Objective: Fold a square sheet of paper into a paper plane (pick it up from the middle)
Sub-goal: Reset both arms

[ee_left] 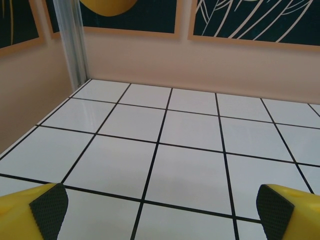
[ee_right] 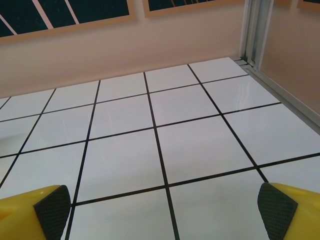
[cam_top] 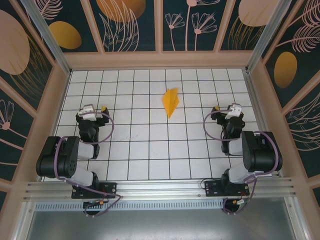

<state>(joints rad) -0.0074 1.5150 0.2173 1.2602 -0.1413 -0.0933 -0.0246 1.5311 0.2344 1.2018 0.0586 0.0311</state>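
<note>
One white gridded table (cam_top: 150, 145), floral wall panels (cam_top: 190, 25), orange paper plane (cam_top: 170, 102)

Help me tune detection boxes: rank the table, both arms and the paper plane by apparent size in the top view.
1. table
2. left arm and right arm: alike, unranked; both stand nearer the camera.
3. paper plane

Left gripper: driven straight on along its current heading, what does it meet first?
Nothing stands in the way. The left gripper, jaws open, tilts slightly down over bare tiles, so probably the table first, else the back wall; depth is unclear. The paper plane lies well off to its right.
</note>
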